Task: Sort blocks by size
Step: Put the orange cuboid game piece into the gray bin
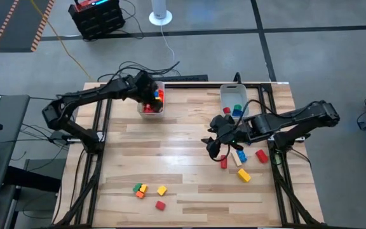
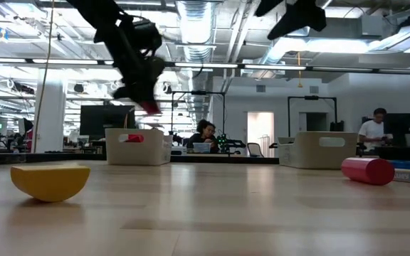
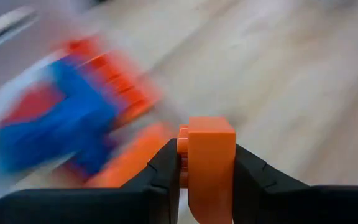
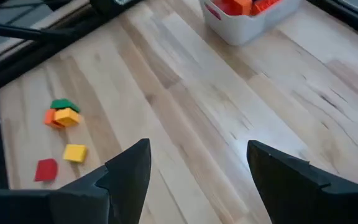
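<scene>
An orange block (image 3: 211,163) sits pinched between the fingers of the left gripper (image 1: 150,95), which hangs over the left bin (image 1: 151,112) near the far edge of the bench (image 1: 170,165). That bin already holds red, orange and blue blocks (image 1: 150,108). The right bin (image 1: 229,95) stands close to the far right corner of the bench with a green block (image 1: 237,107), a blue block (image 1: 237,112) and a red one inside. More blocks lie loose toward the right edge: red, tan, blue and yellow pieces (image 1: 240,159) just beside the right gripper (image 1: 218,141), whose fingers are spread wide with nothing between them. Near the front edge, left of centre, lies a small group (image 1: 140,189) of green, orange and yellow blocks, with a yellow block (image 1: 162,189) and a red block (image 1: 160,205) near it.
</scene>
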